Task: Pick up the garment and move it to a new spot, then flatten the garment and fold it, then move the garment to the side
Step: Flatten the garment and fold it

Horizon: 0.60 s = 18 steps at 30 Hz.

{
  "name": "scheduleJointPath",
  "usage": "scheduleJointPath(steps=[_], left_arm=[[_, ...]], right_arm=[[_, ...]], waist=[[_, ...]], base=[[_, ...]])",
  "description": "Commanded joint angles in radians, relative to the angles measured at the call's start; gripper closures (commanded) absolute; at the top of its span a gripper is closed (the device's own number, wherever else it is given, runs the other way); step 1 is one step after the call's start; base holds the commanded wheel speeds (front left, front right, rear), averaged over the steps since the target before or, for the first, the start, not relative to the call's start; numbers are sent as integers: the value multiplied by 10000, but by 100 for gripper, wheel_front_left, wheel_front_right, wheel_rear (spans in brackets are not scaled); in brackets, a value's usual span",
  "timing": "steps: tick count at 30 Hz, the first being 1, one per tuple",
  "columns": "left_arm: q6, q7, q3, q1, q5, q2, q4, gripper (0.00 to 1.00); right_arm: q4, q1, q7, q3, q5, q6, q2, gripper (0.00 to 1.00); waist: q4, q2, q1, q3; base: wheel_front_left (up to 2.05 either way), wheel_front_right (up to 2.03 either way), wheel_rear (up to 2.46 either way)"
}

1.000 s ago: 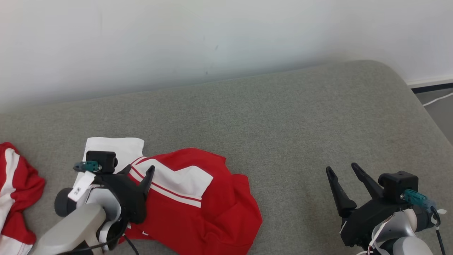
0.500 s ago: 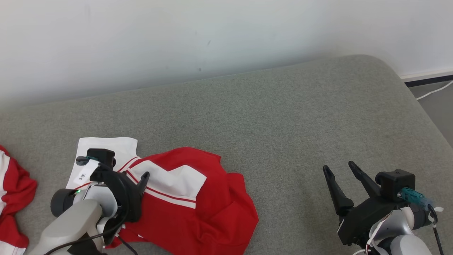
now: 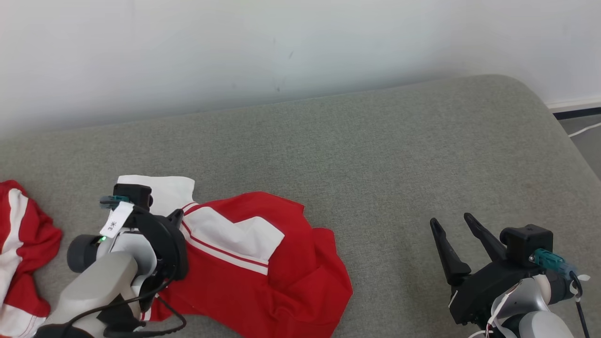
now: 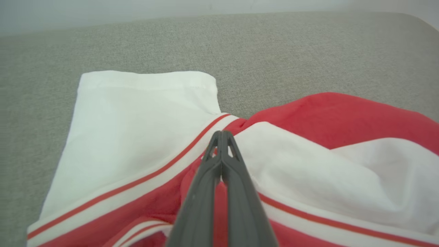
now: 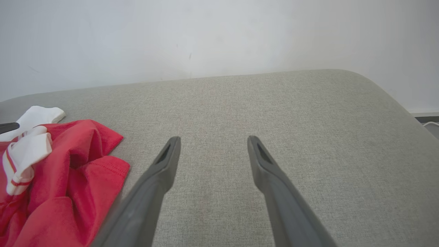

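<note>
Left gripper jaws, open a sec ago, are now shut on garment at its red-white seam, lower left of grey cushion. Right gripper is open at lower right, well apart. L wrist: fingers pressed together on the stripe. R wrist: jaws spread over cushion, garment at left edge.

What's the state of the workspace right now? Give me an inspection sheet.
Surface: grey fabric cushion, flat.
Job's things: red and white garment, crumpled, left of centre.
Clutter: second red and white cloth at the far left edge.
Grippers: left gripper shut on that garment at the striped sleeve seam; right gripper open, apart from it.
Cables: black cable looped under the left arm; white cable on the floor, far right.
Surroundings: white wall behind; dark skirting at right.
</note>
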<state>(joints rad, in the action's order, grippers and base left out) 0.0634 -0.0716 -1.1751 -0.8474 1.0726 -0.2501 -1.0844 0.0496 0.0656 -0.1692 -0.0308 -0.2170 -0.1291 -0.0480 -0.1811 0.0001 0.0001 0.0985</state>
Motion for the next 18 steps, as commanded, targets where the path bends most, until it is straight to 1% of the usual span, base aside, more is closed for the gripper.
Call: scheduleJointPath(steps=[1, 4, 5, 6, 7, 8, 11, 18], left_arm=[[93, -23, -8, -114, -42, 53, -99, 100], [255, 264, -63, -144, 53, 160, -194, 100], [285, 341, -129, -217, -31, 158, -236, 82], [285, 341, -129, -217, -31, 158, -236, 82], [319, 375, -207, -270, -105, 172, -280, 38], [323, 446, -281, -332, -197, 192, -309, 0], [403, 627, -407, -525, -318, 253, -385, 0], [580, 1515, -599, -936, -319, 374, -474, 0]], right_arm=[[10, 63, 32, 10, -65, -32, -46, 0], [21, 80, 35, 41, -70, -32, -46, 0], [20, 94, 33, 50, -71, -32, -46, 0], [20, 94, 33, 50, -71, -32, -46, 0], [23, 112, 25, 66, -66, -32, -46, 0], [20, 128, 17, 84, -63, -32, -46, 0], [2, 184, 2, 100, -46, -32, -46, 0], [-16, 226, -5, 63, 24, -32, -46, 0]], waist=[[56, -1, -1, -3], [92, -1, -1, 11], [92, -1, -1, 26], [92, -1, -1, 26], [82, -1, -1, 37], [63, -1, -1, 60], [0, -1, -1, 140], [-150, -1, -1, 284]], base=[[0, 0, 0], [0, 0, 0], [0, 0, 0], [0, 0, 0], [0, 0, 0], [0, 0, 0], [0, 0, 0], [0, 0, 0]])
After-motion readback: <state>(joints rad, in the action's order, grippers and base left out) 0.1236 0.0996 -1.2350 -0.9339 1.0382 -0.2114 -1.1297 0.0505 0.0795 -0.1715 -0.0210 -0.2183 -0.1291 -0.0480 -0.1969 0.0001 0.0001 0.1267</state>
